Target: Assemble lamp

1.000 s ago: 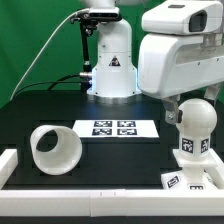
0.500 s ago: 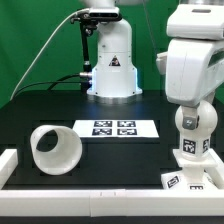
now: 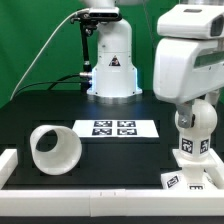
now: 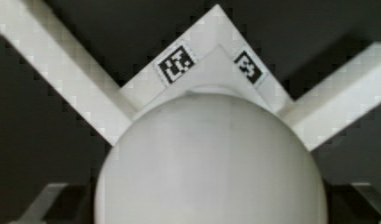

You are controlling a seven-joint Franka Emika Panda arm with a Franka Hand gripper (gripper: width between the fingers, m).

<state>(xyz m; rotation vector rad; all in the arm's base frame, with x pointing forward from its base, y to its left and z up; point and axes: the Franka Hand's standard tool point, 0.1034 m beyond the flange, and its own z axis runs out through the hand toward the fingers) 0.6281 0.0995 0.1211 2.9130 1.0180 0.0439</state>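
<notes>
The lamp bulb [image 3: 190,135] stands upright on the square base [image 3: 186,181] at the exterior view's lower right. My gripper [image 3: 188,102] sits right over the bulb's ball head; a finger shows there below the white hand. In the wrist view the ball head [image 4: 212,150] fills the frame between the two dark fingers [image 4: 62,203], which have closed in on either side of it, so my gripper [image 4: 208,207] is closed on it. The base's corner with two tags [image 4: 212,62] shows beyond. The shade [image 3: 53,150] lies on its side at the left.
The marker board [image 3: 113,127] lies mid-table. The robot pedestal [image 3: 112,65] stands at the back. A white rail [image 3: 90,194] runs along the front edge, and another [image 3: 8,165] along the left. Two rails meet in a corner by the base [image 4: 54,55].
My hand moved a little over the bulb and sank slightly. The bulb, base and shade have not moved.
</notes>
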